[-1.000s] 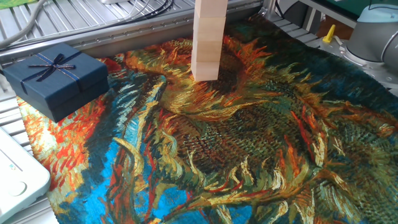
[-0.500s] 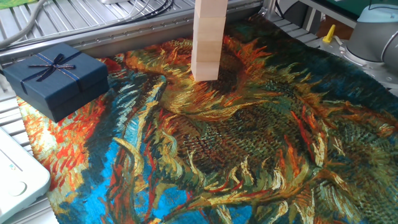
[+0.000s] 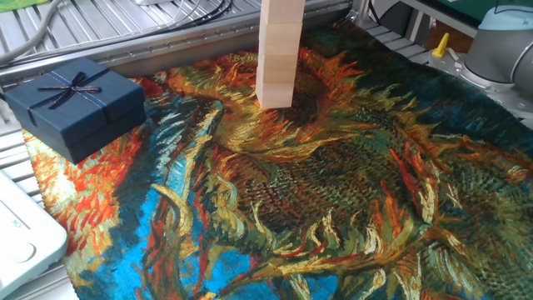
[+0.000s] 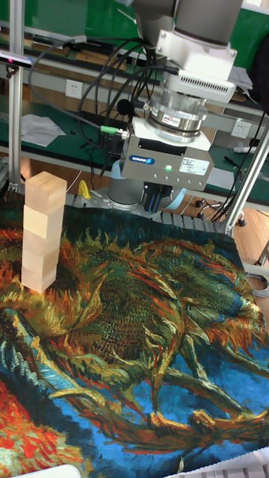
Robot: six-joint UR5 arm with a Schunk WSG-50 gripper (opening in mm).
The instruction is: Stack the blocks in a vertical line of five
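Note:
The blocks (image 3: 278, 52) are pale wooden cubes standing as one upright stack of several on the sunflower-print cloth (image 3: 333, 192). The fixed view cuts off the top of the stack. In the tall fixed view the whole stack (image 4: 42, 231) shows at the left, its upper cubes slightly offset. My gripper (image 4: 161, 208) hangs to the right of the stack and further back, apart from it, with nothing held. Its dark fingers (image 4: 153, 200) are partly hidden under the grey body, so their gap is unclear.
A dark blue gift box with ribbon (image 3: 75, 104) sits at the cloth's left edge. A white device (image 3: 21, 237) lies at the lower left. The arm's grey base (image 3: 504, 42) stands at the far right, with a yellow part (image 3: 440, 43) beside it.

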